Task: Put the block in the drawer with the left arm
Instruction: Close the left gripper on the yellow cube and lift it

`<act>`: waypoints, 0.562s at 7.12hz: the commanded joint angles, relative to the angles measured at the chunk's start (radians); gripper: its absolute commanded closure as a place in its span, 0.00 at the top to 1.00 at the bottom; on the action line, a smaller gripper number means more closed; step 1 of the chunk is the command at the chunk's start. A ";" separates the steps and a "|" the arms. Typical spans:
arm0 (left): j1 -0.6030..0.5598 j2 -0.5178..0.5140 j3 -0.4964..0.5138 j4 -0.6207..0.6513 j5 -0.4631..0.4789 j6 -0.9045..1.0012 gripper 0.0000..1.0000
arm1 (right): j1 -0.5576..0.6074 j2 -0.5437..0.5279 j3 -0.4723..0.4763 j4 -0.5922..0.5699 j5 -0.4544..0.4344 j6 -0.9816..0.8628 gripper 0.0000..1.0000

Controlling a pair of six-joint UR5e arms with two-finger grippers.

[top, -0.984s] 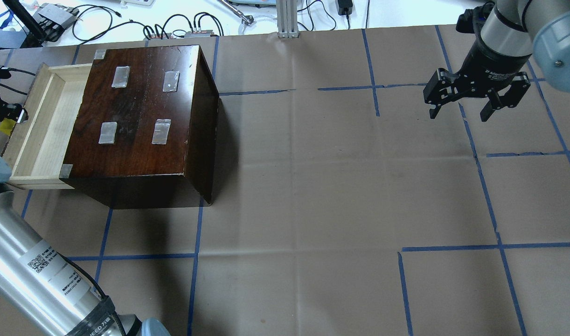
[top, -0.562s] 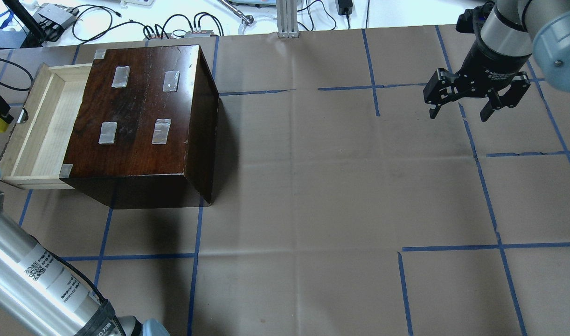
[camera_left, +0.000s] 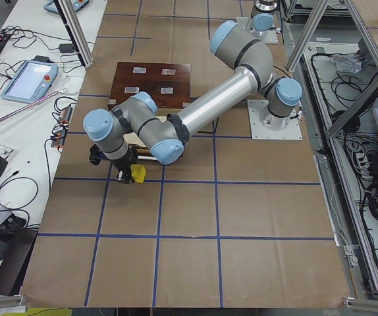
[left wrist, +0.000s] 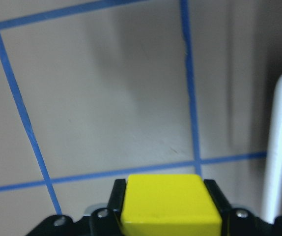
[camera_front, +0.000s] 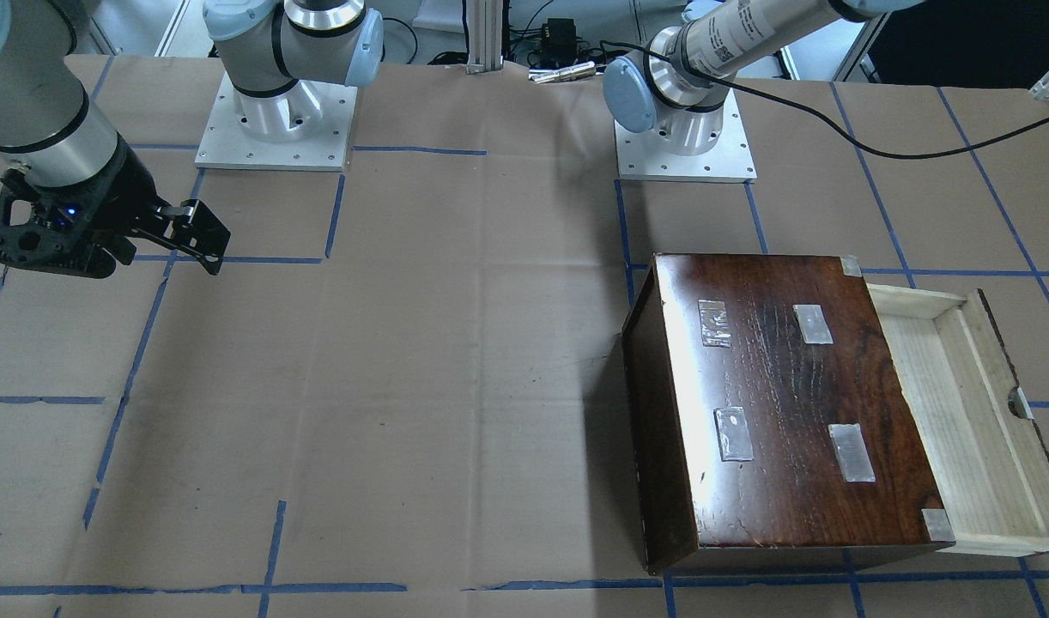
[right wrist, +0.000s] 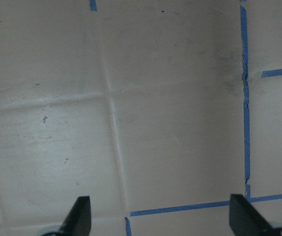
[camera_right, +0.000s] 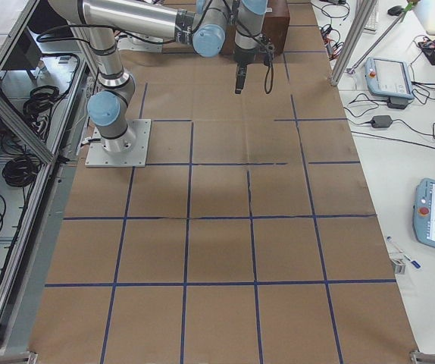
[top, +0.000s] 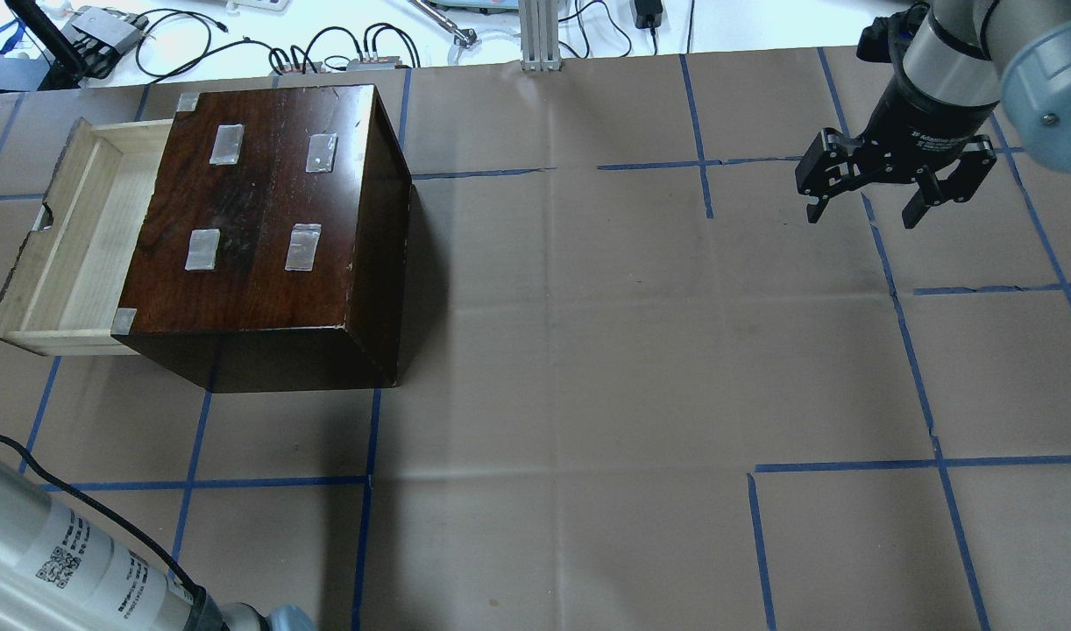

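The left hand [left wrist: 164,197] is clamped on the block [left wrist: 170,206]: in the left wrist view the yellow cube sits squarely between the two black fingers [left wrist: 117,192], one finger against each side. Beyond it lies the brown paper [left wrist: 106,98] that covers the bench [top: 588,350], crossed by blue tape lines [left wrist: 189,83].

In the exterior left view the block [camera_left: 137,173] hangs in the left hand [camera_left: 126,172] on the camera's side of the dark box [camera_left: 151,82], outside the drawer and just above a blue tape line. That view does not show whether the cube touches the paper. The left arm [camera_left: 222,99] reaches from its base over the box, and its wrist bends down in front of it.

In the overhead view the drawer [top: 71,245] stands pulled out from the dark box [top: 264,202] toward the view's left, its notched front farthest from the box. Grey tape patches [top: 226,145] mark the box top. Only the left arm's labelled tube [top: 62,561] shows at the lower left corner, with a black cable [top: 88,508] running along it.

The right hand [top: 867,210] hangs over the far right of the bench, well apart from the box, with its fingers [right wrist: 79,216] spread wide and nothing between them.
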 commanded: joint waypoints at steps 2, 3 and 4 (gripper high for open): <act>-0.129 0.107 -0.241 0.116 -0.066 -0.177 0.00 | 0.000 0.000 -0.002 0.000 0.000 -0.001 1.00; -0.151 0.109 -0.286 0.167 -0.071 -0.210 0.00 | 0.000 0.000 0.000 0.000 0.000 -0.002 1.00; -0.159 0.110 -0.324 0.219 -0.073 -0.214 0.00 | 0.000 0.000 0.000 0.000 0.000 -0.002 1.00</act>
